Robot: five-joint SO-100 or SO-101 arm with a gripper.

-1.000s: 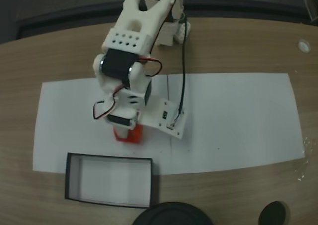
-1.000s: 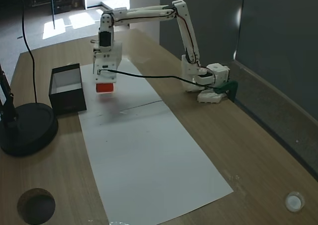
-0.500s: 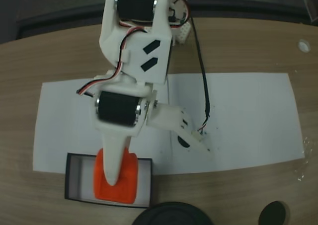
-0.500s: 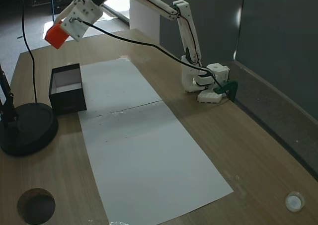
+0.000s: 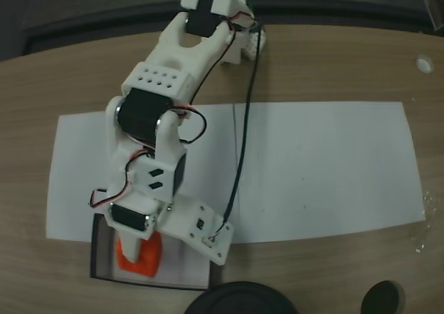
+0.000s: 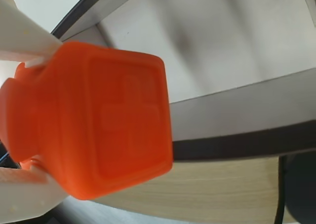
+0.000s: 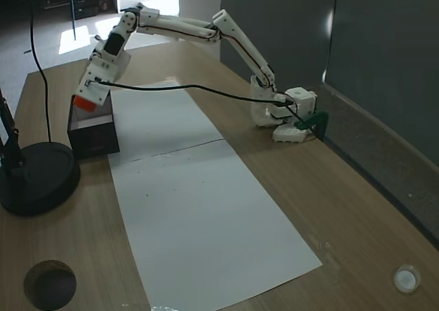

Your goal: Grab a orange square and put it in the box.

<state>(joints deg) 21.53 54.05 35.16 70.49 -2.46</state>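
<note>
In a fixed view, the box (image 7: 92, 136) stands at the left, near a round black base (image 7: 34, 177) and beside the white paper sheet (image 7: 199, 194). The gripper (image 7: 84, 104) hangs over the box, closed on the orange square (image 7: 83, 104). In the wrist view the white fingers (image 6: 24, 36) press the orange square (image 6: 98, 120) from both sides, above the pale floor of the box (image 6: 222, 46). In the other fixed view the orange square (image 5: 139, 255) is over the box (image 5: 100, 258), under the arm (image 5: 156, 120).

Orange square (image 6: 98, 120), black-walled box (image 5: 100, 276) with pale floor.
</note>
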